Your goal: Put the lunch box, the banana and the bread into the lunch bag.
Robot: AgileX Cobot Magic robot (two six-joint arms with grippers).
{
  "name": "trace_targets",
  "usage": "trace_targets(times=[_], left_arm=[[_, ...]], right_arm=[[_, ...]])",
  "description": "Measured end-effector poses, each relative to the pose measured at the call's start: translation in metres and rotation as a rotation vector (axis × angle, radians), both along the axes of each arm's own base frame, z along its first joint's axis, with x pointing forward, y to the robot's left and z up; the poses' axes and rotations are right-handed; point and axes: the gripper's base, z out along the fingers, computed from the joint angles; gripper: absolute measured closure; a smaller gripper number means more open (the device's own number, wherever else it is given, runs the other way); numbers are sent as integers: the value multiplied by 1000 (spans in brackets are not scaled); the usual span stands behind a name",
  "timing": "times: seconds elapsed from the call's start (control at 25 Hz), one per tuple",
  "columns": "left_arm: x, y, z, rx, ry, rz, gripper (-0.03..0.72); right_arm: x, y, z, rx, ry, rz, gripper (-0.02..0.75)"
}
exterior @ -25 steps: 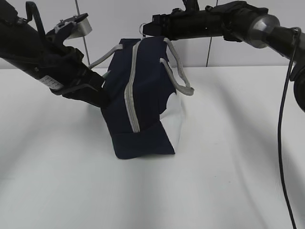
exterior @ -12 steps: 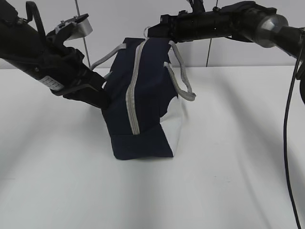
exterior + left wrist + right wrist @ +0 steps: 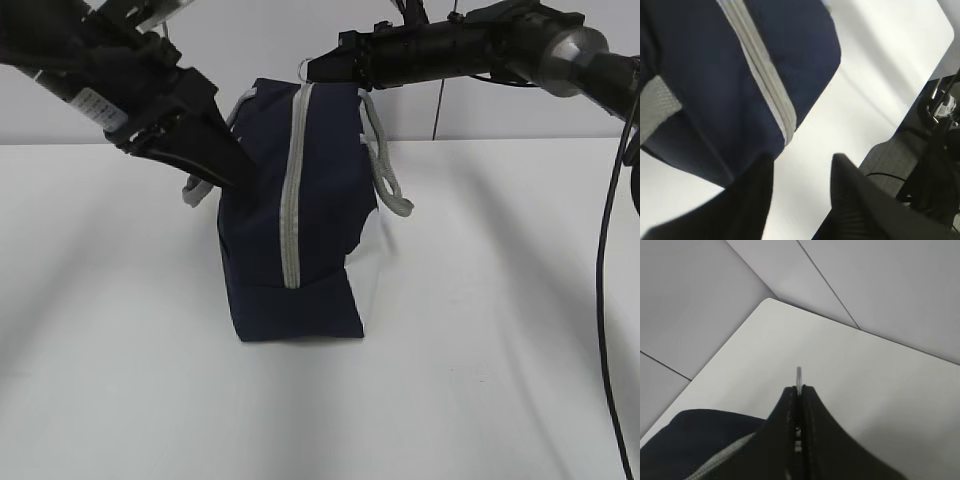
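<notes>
Nearest the camera in the exterior view, the white desk (image 3: 480, 380) lies bare. On it, further back, stands the lunch bag (image 3: 295, 215), upright on its narrow base, its long axis running away from the camera and its grey zipper (image 3: 291, 190) climbing the near end panel to the top edge. The zipper looks done up along that whole face.

The left gripper (image 3: 802, 172) is in the air by the bag's upper left part, moving up and clear of it. In the left wrist view its fingers (image 3: 852, 182) stand spread, with only desk between them and the navy fabric just beside; they hold nothing.

Farthest back, at the bag's top, the right gripper (image 3: 798, 390) reaches in from the right. Its fingers are pressed together on the metal ring pull (image 3: 799, 374), which pokes out past the tips. So the pull lies at the zipper's upper end, and the right arm alone has it; the pull would travel along the bag's long axis.

Lunch box, banana and bread are not visible.
</notes>
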Motion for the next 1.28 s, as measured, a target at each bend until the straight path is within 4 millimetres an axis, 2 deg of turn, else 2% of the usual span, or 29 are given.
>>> trace_targets(times=[0.08,0.2,0.36,0.48,0.56,0.68,0.88,1.28], left_arm=[[0,0,10,-9,2,2,388],[5,-1,25,-45,-28,87,366],[25,3,40,-134,-147,306,360],[45,10,41,-183,-239,446,359],[59,12,34,-197,-278,508,359],[79,10,10,-185,-275,557,359],[100,8,-21,-173,-265,618,359],[108,4,-31,-255,-213,688,364]], right_arm=[[0,-2,0,0,3,6,754],[0,-6,0,1,8,8,754],[0,-8,0,4,14,6,754],[0,-8,0,4,15,7,754],[0,-8,0,6,17,7,754],[0,-8,0,6,17,7,754],[0,-8,0,7,18,6,754],[0,-8,0,7,18,6,754]])
